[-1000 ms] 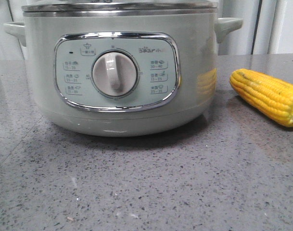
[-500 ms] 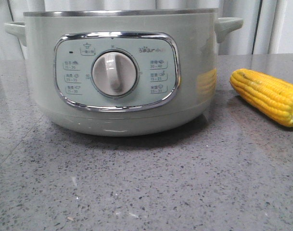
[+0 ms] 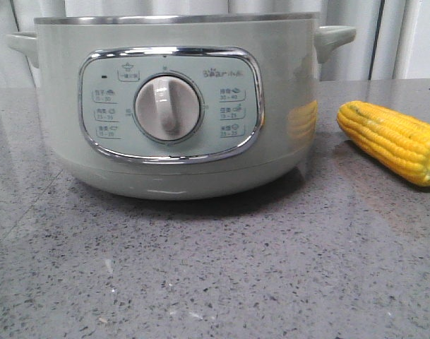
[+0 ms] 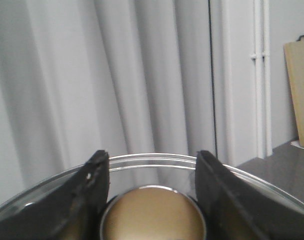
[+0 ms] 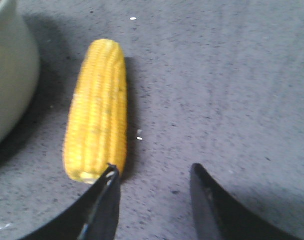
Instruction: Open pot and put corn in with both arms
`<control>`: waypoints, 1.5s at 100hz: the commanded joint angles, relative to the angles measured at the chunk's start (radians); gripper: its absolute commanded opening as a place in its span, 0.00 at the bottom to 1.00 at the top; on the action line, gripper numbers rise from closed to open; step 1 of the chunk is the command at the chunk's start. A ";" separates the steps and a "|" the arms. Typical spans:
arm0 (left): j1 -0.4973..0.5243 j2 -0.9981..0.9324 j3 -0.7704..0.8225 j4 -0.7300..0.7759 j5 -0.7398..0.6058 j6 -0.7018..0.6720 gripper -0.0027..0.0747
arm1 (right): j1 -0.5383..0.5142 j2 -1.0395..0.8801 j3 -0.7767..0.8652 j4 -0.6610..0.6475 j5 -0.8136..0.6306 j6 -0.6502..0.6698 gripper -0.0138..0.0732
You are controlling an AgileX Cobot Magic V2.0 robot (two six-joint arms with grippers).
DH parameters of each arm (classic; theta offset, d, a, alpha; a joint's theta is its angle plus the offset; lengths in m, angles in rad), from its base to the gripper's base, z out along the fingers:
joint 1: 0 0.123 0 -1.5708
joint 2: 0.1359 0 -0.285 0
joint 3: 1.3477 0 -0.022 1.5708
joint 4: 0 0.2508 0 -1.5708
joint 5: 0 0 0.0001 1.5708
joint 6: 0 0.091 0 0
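The pot (image 3: 176,106) stands lidless mid-table; the left gripper (image 4: 152,200) is clamped on the glass lid (image 4: 156,162)'s knob (image 4: 152,212). The corn (image 3: 391,141) lies toward the right edge, unlifted; the right gripper (image 5: 152,200) hovers spread beside it.

Neither arm shows in the front view. Left gripper (image 4: 152,200): two dark fingers (image 4: 94,195) upright, closed on either side of the round knob (image 4: 152,214) of the glass lid (image 4: 156,161), pads against it, lid held in the air in front of curtains. Right gripper (image 5: 152,200): fingers (image 5: 104,205) spread apart, nothing between them, hovering low over the table (image 5: 216,90); one fingertip just beside the blunt end of the corn (image 5: 97,110), contact unclear.
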 commanded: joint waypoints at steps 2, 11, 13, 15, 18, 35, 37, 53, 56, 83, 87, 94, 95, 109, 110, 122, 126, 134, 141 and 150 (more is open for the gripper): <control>0.035 -0.083 -0.009 0.005 -0.120 0.000 0.01 | 0.020 0.087 -0.100 0.029 -0.030 -0.006 0.52; 0.058 -0.137 0.033 0.003 -0.113 0.000 0.01 | 0.035 0.173 -0.169 0.053 0.009 -0.006 0.52; 0.061 -0.149 0.042 0.003 -0.110 0.000 0.01 | 0.037 0.195 -0.180 0.053 0.018 -0.006 0.52; 0.066 -0.161 0.049 0.003 -0.108 0.000 0.01 | 0.040 0.216 -0.200 0.055 0.028 -0.006 0.52; 0.071 -0.178 0.065 0.003 -0.100 0.000 0.01 | 0.048 0.245 -0.221 0.055 0.041 -0.006 0.52; 0.096 -0.264 0.134 0.003 -0.043 0.000 0.01 | 0.072 0.420 -0.339 0.081 0.138 -0.006 0.52; 0.101 -0.273 0.144 0.003 -0.039 0.000 0.01 | 0.075 0.438 -0.352 0.084 0.145 -0.006 0.52; 0.137 -0.340 0.208 0.003 -0.039 0.000 0.01 | 0.110 0.546 -0.445 0.105 0.213 -0.006 0.52; 0.146 -0.352 0.217 0.003 -0.039 0.000 0.01 | 0.116 0.566 -0.460 0.105 0.225 -0.006 0.52; 0.236 -0.438 0.285 0.003 0.030 0.000 0.01 | 0.127 0.683 -0.497 0.107 0.298 -0.006 0.52; 0.252 -0.446 0.294 0.003 0.042 0.000 0.01 | 0.127 0.692 -0.497 0.107 0.303 -0.006 0.52; 0.280 -0.462 0.323 0.003 0.046 0.000 0.01 | 0.127 0.700 -0.497 0.107 0.310 -0.006 0.50; 0.280 -0.465 0.327 0.003 0.046 0.000 0.01 | 0.127 0.700 -0.497 0.107 0.310 -0.006 0.49; 0.347 -0.485 0.417 0.003 0.033 0.000 0.01 | 0.127 0.703 -0.497 0.103 0.310 -0.006 0.27; 0.354 -0.485 0.422 0.003 0.031 0.000 0.01 | 0.127 0.703 -0.497 0.104 0.308 -0.006 0.26; 0.404 -0.485 0.516 -0.011 -0.034 0.000 0.01 | 0.127 0.703 -0.497 0.104 0.308 -0.006 0.08; 0.419 -0.485 0.550 -0.023 -0.062 0.000 0.01 | 0.125 0.703 -0.497 0.103 0.308 -0.006 0.08; 0.441 -0.485 0.608 -0.076 -0.127 0.000 0.01 | 0.125 0.701 -0.497 0.103 0.312 -0.006 0.08; 0.452 -0.480 0.669 -0.109 -0.185 0.000 0.01 | 0.125 0.694 -0.499 0.103 0.328 -0.004 0.08; 0.453 -0.460 0.732 -0.119 -0.261 0.000 0.01 | 0.125 0.671 -0.504 0.101 0.362 -0.004 0.08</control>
